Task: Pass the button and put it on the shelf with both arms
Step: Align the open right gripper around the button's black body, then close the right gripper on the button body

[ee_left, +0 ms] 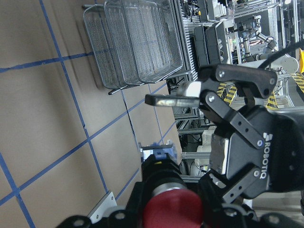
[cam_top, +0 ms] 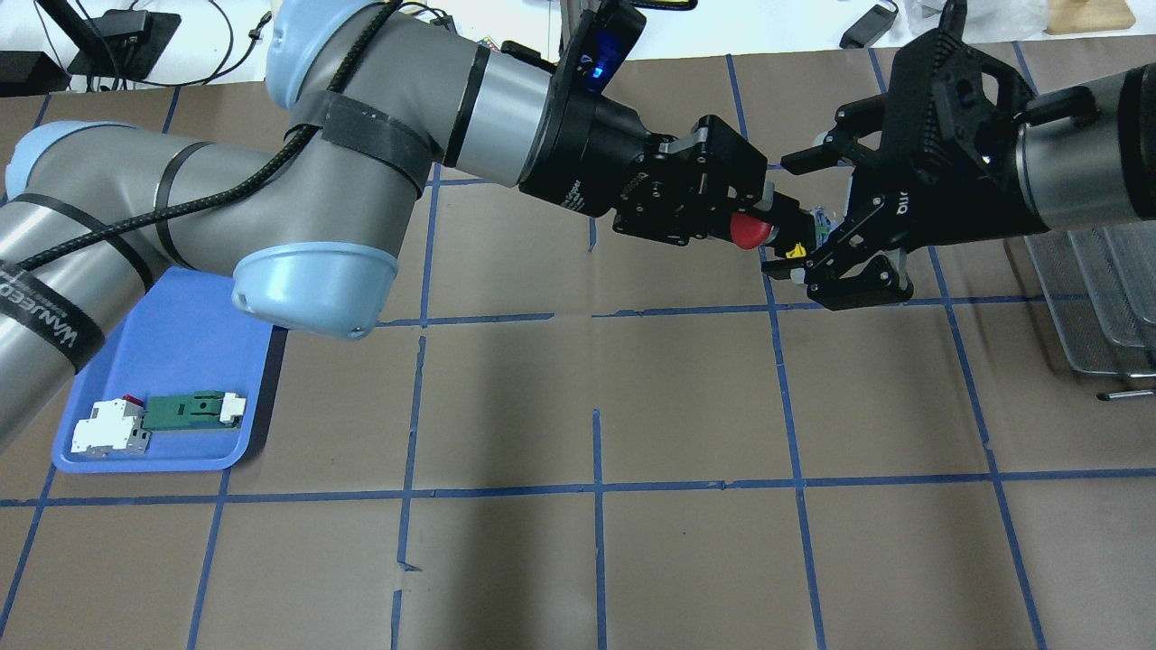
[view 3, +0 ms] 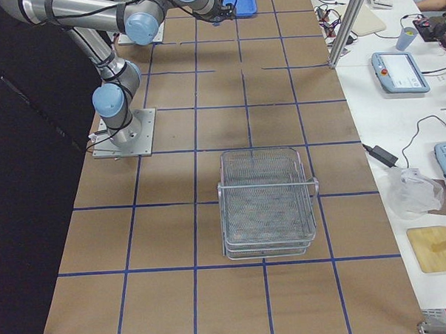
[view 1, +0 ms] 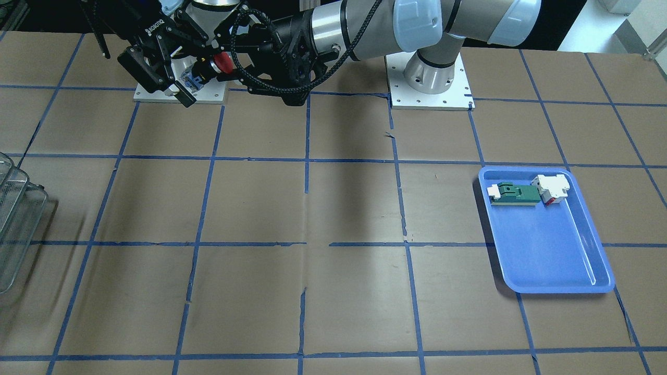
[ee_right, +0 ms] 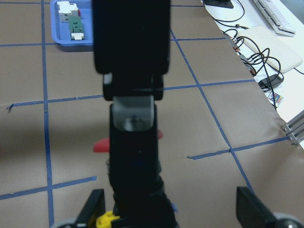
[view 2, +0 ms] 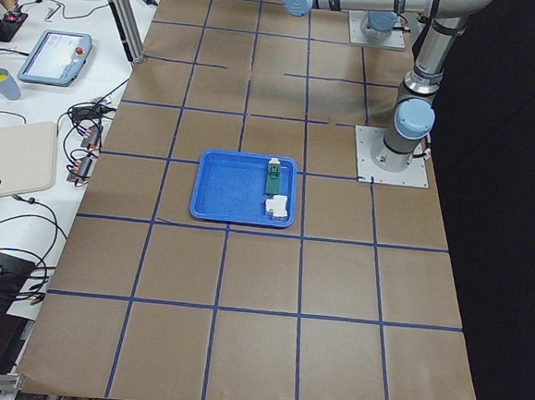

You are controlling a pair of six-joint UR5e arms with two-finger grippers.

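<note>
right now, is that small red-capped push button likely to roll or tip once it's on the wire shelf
Likely rigid: the small red-capped push button shows no flex clamped in the left gripper. Its round cap and barrel would probably roll if laid sideways on the silver wire-mesh shelf; upright, it may tip on the mesh.

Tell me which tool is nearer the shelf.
Right. The right tool is open, on the shelf's side of the button; the left tool grips the button from the far side.
</note>
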